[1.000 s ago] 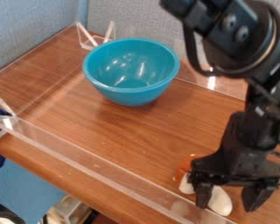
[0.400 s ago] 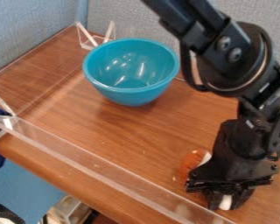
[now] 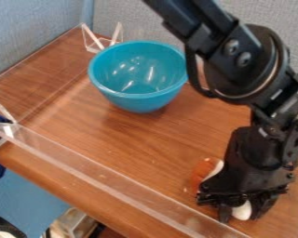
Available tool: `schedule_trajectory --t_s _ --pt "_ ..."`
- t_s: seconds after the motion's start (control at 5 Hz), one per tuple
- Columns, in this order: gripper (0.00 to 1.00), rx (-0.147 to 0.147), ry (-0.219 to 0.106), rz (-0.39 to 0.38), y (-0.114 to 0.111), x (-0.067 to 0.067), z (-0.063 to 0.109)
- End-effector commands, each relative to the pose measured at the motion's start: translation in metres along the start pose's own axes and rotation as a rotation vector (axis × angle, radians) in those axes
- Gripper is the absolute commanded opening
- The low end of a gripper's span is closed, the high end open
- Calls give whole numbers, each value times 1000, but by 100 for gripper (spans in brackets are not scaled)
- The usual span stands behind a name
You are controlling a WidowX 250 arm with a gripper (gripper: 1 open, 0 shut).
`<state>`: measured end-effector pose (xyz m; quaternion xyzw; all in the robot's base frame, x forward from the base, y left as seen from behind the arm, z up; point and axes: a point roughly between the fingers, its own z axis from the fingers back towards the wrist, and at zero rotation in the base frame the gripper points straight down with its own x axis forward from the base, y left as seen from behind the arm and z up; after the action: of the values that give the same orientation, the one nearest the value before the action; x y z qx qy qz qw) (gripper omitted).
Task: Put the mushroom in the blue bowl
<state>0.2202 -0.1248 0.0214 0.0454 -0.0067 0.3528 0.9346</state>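
A dark robot arm reaches down from the upper right to the lower right corner of a glossy wooden table. Its black gripper (image 3: 242, 199) points straight down, and the mushroom (image 3: 240, 208) lies right beneath it, between the finger tips. Only slivers show: a pale cream stem end poking out at about six o'clock from the gripper, and an orange-brown patch (probably the cap) at about nine o'clock. Its long axis therefore seems to run diagonally, from upper left to lower right, though most of it is hidden. Whether the fingers are spread around it or already pinching it cannot be told. The blue bowl (image 3: 139, 76), round, deep, shiny turquoise and empty, stands well apart, toward ten o'clock from the gripper. A clear plastic rail (image 3: 89, 165) edges the table's near side.
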Motion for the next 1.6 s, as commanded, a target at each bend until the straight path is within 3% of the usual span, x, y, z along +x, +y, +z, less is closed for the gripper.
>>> schedule_trajectory --t_s 0.0,0.2,0.4,0.6,1.4 --pt "0 -7 -15 -1 4 -9 11" --pt "100 3 -22 5 7 -11 12" --pt "100 13 -32 10 9 -13 12" --pt "0 12 -35 11 10 -13 15" --pt "0 -35 -52 24 13 -1 46"
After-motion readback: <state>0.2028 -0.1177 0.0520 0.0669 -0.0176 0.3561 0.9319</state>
